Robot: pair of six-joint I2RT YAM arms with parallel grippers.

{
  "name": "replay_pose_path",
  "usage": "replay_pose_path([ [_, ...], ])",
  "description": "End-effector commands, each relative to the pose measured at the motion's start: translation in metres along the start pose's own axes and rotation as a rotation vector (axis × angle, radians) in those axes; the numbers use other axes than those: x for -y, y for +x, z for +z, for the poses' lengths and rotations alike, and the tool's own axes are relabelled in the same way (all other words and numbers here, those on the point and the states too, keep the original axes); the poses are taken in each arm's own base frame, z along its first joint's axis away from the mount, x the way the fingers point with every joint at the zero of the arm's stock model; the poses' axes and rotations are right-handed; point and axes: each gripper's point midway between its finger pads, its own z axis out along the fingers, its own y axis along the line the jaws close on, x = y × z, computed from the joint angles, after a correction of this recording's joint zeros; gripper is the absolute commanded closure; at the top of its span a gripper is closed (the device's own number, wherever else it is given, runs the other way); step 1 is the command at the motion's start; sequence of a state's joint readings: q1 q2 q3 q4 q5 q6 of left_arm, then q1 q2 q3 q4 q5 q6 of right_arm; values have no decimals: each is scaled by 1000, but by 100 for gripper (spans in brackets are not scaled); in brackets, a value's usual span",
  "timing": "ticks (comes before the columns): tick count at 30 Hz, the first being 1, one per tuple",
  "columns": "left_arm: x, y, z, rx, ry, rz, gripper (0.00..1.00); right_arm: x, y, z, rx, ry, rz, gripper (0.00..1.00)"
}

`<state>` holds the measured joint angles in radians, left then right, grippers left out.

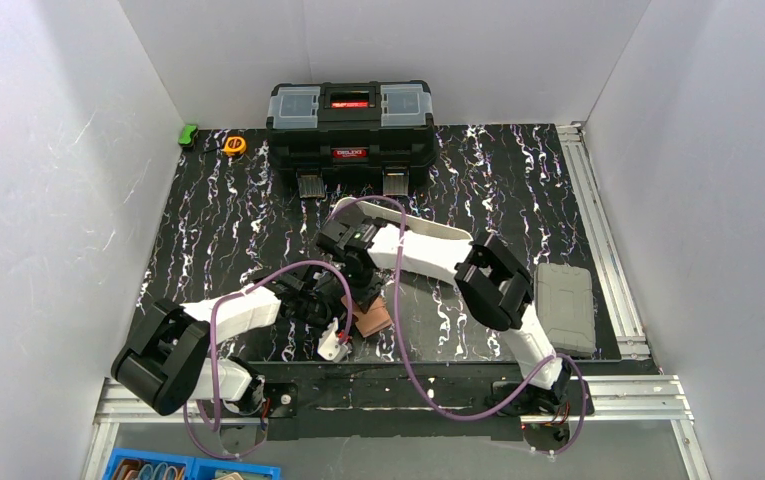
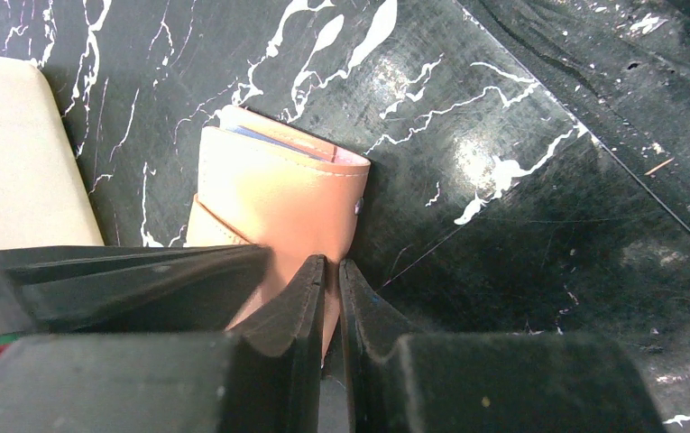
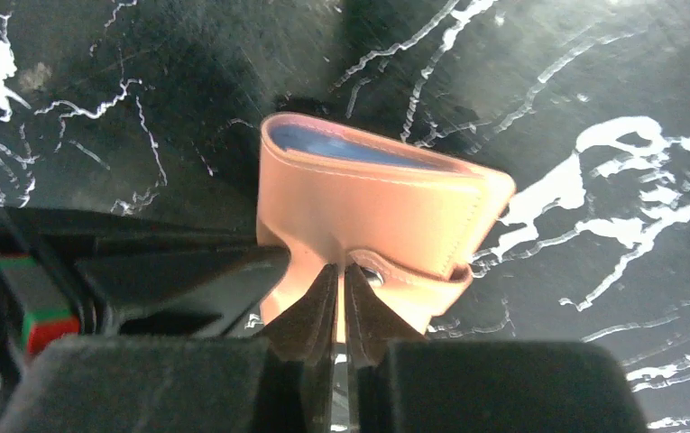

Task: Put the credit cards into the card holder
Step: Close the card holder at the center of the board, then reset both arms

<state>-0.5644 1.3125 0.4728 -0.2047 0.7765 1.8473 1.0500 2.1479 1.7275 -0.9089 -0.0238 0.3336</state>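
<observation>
Card holder (image 3: 368, 212): tan-pink leather, folded over. It lies on the black, white-veined tabletop (image 2: 503, 225) between my two pincers, near the middle of the near edge in the overhead view.
Shape: not pressed flat. The fold bulges and the mouth on the far side gapes.
Credit card (image 3: 350, 144): a pale-blue face shows inside the mouth, and I take it for a seated card. My left wrist view shows only a thin blue edge at the top.
Other cards: no yellow-orange one and no loose card in any view. How many are inside, I cannot tell.
Snap tab (image 3: 413, 271): the strap wraps round the near side and a metal stud shows on it. I cannot tell whether it is fastened.
Right pincer (image 3: 341, 289): narrow, jaws all but together, nipping the tab's leather beside the stud.
Left pincer (image 2: 334, 289): narrow, pads closed on the holder's near lower corner.
Step (judged): closing or snapping the holder. This is late in the task if every card is in.
Risk 1: my pincers pull against each other, the fold springs wider, and the blue card slides out of the mouth.
Risk 2: the bite on the tab is small and the leather smooth, so it may slip free.
Risk 3: pressing down skids the holder across the glossy tabletop.
Nearby: pale cream object (image 2: 16, 153) just beside the holder; black toolbox (image 1: 350, 120) well apart at the far edge.
</observation>
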Motion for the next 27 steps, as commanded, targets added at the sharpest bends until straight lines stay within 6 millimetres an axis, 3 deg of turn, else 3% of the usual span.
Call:
replay_pose_path([
  [1,25,-17,6,74,56,-73,100,-9,27,50,-87,15,-26,84],
  [4,25,-17,6,74,57,-72,100,-9,27,54,-69,9,-21,75],
  [9,26,-17,6,74,60,-74,100,-7,31,63,-80,9,-8,75],
  [12,27,-17,6,71,64,-75,100,-9,30,58,-69,-1,-10,75],
  [18,23,-17,0,54,72,-85,100,-18,14,21,31,-97,-3,66],
  [22,15,-19,-9,29,71,-66,100,-13,11,-4,90,-152,19,58],
  [24,6,-21,-16,13,57,-58,95,-9,12,-13,112,-164,31,56],
  [25,2,-23,-20,5,49,-61,87,-6,13,-17,120,-163,37,55],
  [27,-6,-27,-30,-15,35,-71,51,-1,17,-23,135,-164,53,51],
])
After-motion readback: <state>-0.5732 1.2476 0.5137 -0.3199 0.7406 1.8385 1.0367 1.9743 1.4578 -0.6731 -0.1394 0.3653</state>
